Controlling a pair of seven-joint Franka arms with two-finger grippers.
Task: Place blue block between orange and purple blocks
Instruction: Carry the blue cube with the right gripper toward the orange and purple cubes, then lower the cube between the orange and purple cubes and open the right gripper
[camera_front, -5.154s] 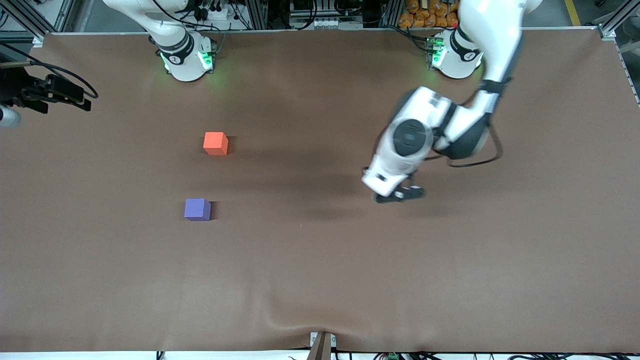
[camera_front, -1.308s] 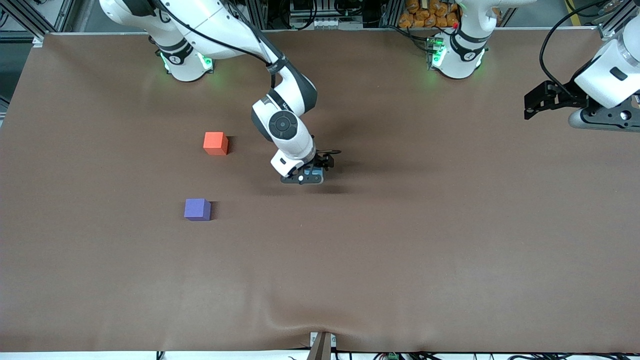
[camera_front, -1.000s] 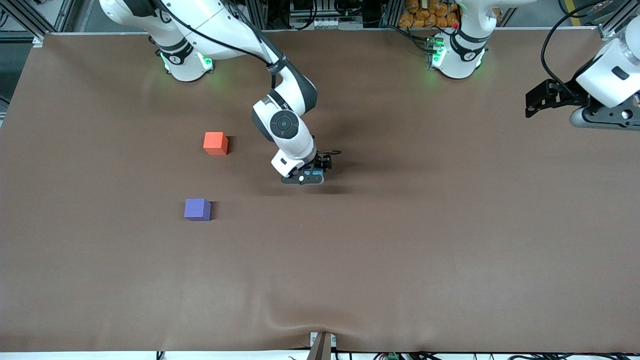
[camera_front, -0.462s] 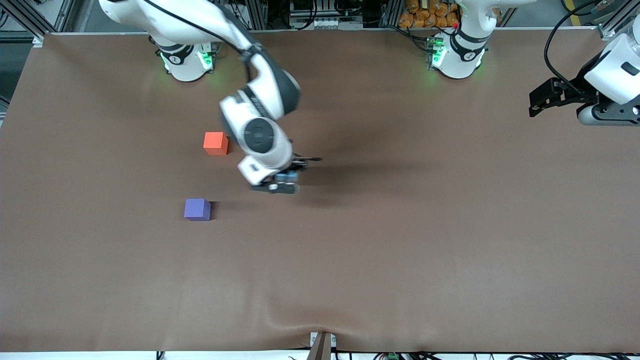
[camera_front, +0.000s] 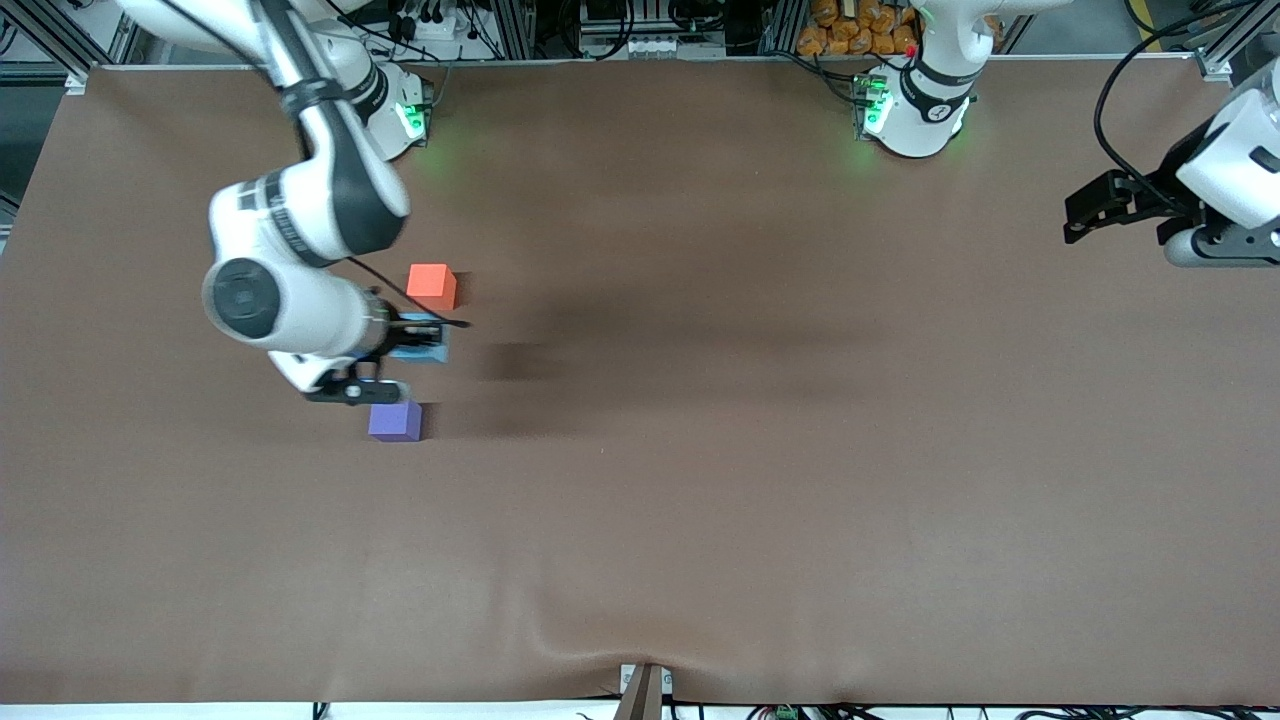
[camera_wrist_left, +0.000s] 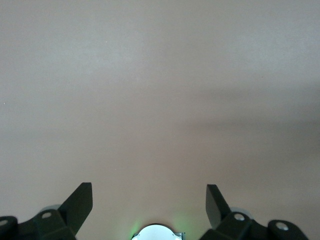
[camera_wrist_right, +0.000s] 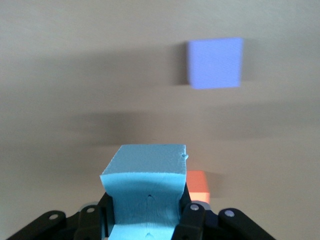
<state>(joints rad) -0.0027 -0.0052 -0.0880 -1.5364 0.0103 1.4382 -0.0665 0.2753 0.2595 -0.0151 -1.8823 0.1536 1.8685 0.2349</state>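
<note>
The blue block is being held up off the brown worktop by the right gripper, whose jaws are clamped on the block's two sides; the grip is seen plainly in the right wrist view, where the blue block is being pinched low between the dark fingers of the right gripper. In the front view the block is being carried over the gap between the orange block and the purple block. Both of these cubes are resting on the worktop toward the right arm's end, the purple one lying nearer to the front camera than the orange one, and the two are being kept well apart. In the right wrist view the purple block and a corner of the orange block are being shown beyond the held cube.

The left gripper is being held in wait over the left arm's end of the worktop. In the left wrist view the jaws of the left gripper are being held wide apart, with worktop and a white robot base between them.
</note>
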